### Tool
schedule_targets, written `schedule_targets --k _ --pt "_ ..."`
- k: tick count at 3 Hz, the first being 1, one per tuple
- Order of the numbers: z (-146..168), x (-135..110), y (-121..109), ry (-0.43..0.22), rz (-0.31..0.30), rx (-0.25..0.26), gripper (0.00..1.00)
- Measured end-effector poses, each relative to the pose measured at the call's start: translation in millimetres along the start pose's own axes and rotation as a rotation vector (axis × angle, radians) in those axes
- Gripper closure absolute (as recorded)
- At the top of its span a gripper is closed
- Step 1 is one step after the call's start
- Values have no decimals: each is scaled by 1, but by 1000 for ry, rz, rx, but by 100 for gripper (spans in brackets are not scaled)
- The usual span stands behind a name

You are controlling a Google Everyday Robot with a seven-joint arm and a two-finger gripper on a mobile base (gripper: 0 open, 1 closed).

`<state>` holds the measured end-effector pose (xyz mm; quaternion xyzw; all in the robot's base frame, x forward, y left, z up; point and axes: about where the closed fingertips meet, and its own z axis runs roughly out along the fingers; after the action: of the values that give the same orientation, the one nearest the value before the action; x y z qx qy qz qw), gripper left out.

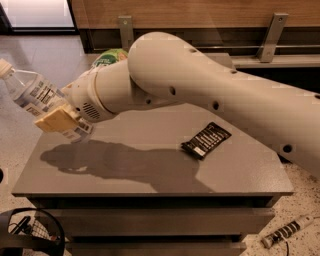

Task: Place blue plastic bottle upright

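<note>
While tilted above matte grey table [150,170] left edge, clear blue plastic bottle [31,94] clamped between tan jaws.

A grey table [150,167] fills the centre. Speckled floor [302,200] lies at five o'clock, and smooth grey floor [50,57] at ten. A wood-panelled wall [200,12] runs across twelve, with a bright pane [40,12] at eleven. The gripper [57,116] hangs at nine, beside the table's left edge.
</note>
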<state>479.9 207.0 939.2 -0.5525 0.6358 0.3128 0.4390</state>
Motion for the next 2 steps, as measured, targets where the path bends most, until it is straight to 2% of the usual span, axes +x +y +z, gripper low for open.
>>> schedule_targets --k 1,2 --pt "0 0 0 0 0 0 100" --pt "16 9 -3 -109 49 -2 100"
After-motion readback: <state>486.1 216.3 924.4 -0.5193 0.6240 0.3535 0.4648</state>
